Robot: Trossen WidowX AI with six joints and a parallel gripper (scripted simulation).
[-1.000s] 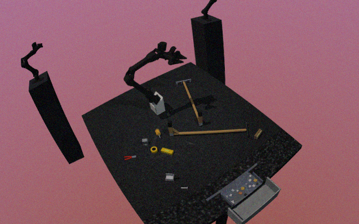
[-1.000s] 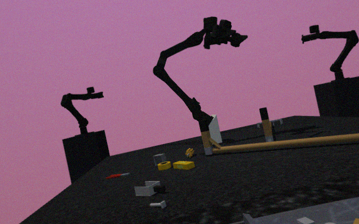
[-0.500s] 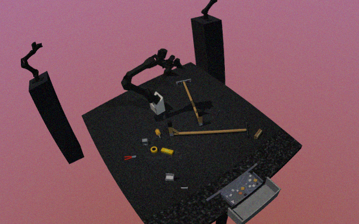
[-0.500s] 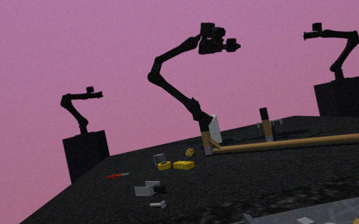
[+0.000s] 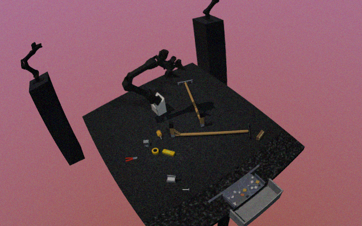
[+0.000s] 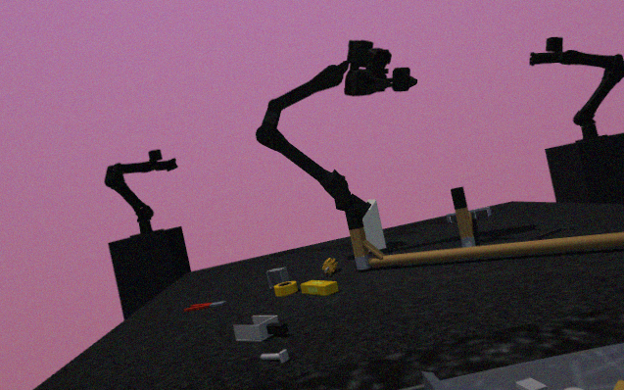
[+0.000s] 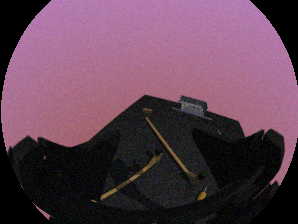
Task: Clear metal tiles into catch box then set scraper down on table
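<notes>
The long scraper [image 5: 216, 133] [image 6: 544, 245] [image 7: 170, 150] lies on the table, a wooden handle with a thin dark blade at one end and an upright grip block at the other. The steel bench plate [image 5: 242, 181] carries several small tiles, white, grey, yellow and orange; a white tile [image 6: 531, 383] shows low in the exterior view. The grey catch box [image 5: 259, 202] sits along the plate's outer side; its inside shows no tiles. My gripper [image 5: 179, 71] [image 6: 391, 84] [image 7: 157, 132] is open and empty, high above the table's back part, away from the scraper.
A second long tool with a toothed head [image 5: 191, 97] [image 7: 135, 178] lies behind the scraper. A wooden block [image 5: 260, 135] is beyond the blade. A yellow box [image 5: 169, 152], tape roll [image 5: 155, 151], red pliers [image 5: 130, 159] and a bracket [image 5: 171, 178] lie left. Two pedestals with arms stand beyond the table.
</notes>
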